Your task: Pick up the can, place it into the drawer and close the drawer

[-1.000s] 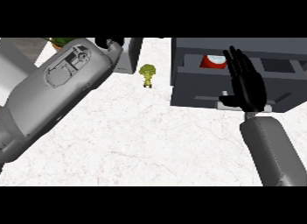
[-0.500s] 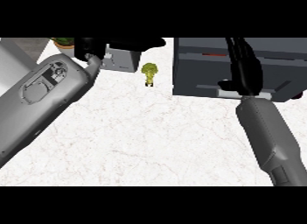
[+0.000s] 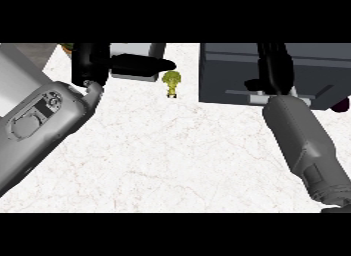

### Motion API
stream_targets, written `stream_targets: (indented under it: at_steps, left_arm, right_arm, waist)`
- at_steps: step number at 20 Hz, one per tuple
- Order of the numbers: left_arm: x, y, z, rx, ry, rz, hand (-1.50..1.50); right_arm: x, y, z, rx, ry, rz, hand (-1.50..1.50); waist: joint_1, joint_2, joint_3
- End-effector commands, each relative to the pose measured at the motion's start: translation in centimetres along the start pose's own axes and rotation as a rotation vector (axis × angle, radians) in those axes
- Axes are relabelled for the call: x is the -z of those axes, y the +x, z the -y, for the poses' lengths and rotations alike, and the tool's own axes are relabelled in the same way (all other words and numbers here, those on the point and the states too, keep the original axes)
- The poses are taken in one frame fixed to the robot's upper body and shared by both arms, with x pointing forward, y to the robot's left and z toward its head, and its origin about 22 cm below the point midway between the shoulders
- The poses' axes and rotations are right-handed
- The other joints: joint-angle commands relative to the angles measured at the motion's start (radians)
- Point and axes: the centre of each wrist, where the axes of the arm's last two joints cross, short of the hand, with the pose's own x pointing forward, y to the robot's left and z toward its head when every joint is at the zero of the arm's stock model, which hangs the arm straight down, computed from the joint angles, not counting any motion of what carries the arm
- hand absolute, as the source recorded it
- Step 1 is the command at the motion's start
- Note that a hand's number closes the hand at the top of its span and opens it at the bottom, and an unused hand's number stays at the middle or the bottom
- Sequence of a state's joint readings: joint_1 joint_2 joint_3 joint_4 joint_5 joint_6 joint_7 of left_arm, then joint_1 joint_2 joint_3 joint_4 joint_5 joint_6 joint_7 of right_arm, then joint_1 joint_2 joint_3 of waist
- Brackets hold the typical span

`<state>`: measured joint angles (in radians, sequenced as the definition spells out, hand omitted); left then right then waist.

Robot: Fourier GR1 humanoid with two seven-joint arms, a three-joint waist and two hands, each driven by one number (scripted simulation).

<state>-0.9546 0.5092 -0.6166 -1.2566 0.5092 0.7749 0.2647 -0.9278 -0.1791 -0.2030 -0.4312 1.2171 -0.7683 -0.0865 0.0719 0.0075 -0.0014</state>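
— Looking at the right robot hand [image 3: 273, 65], how did it stand?

— Released, with straight fingers pointing away from the robot. It lay flat against the near face of the drawer [image 3: 230, 70], just above the pale handle bar [image 3: 241, 93]. Its grey forearm [image 3: 307, 145] ran down to the lower right.

— And the drawer itself?

— It was a dark grey box at the upper right of the white marbled desk [image 3: 178, 160]. Only its flat grey top and front showed.

— Where was the can?

— I could not tell. It showed nowhere in the head view, so it was hidden from the camera.

— What about the left robot hand [image 3: 91, 62]?

— It was up at the top left, also released and grasping nothing. Its thumb stuck out sideways to the right, across the front of a pale grey box [image 3: 137, 74] that stood behind it. Whether the thumb touched that box, I could not tell. Its fingers ran up to the edge of the view. The bulky left forearm [image 3: 38, 125] filled the lower left.

— Anything else on the desk?

— A small yellow-green figure [image 3: 172, 83] stood upright between the pale box and the drawer, apart from both. A dark maroon thing [image 3: 341, 105] peeked out at the drawer's right corner, too hidden to name.
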Motion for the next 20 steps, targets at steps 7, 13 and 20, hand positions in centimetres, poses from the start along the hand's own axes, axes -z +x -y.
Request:
stream_targets:
  at_steps: [7,13,20]
  left_arm:
    - [-1.0,-0.4,-0.2,-0.002,-0.013,0.007,-1.5]
    - [-2.4,-1.2,-1.1,-0.007,-0.028,0.013,-1.5]
    - [-2.7,-2.3,-1.7,0.003,-0.017,0.014,-1.5]
  right_arm:
    - [4.8,2.3,2.5,0.033,0.002,0.009,-1.5]
    - [4.6,2.3,2.3,0.097,0.018,0.022,-1.5]
    - [5.5,5.0,2.7,0.381,-0.027,-0.019,-1.5]
  waist:
    - [0.017,0.025,0.004]
    - [0.032,0.022,0.005]
    - [0.026,0.021,0.007]
